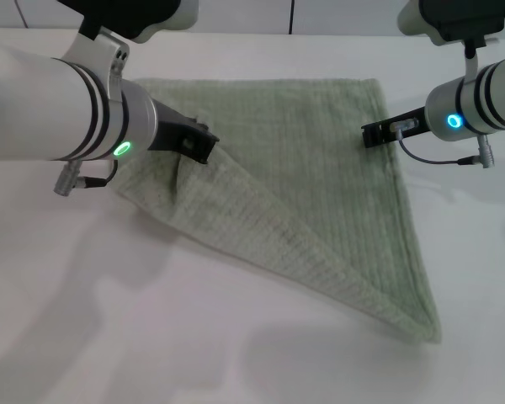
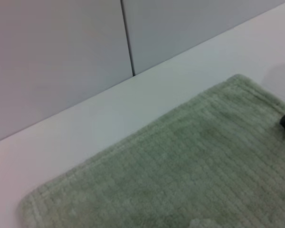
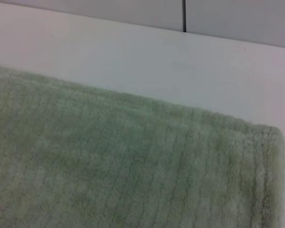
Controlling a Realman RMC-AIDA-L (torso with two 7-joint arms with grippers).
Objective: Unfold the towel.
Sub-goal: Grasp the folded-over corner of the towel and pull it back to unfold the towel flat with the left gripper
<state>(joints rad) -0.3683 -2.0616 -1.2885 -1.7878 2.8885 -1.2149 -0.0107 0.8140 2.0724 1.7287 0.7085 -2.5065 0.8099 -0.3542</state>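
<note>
Towel folded diagonally, left hand pinching its fold

The towel lies folded on the surface before me. My left end effector rests at its left fold, my right end effector at its right edge.

Head cam looks down from above at the whole towel on the table, while both wrist cams sit over it, the left higher than the right, facing its far edge and the back wall.
</note>
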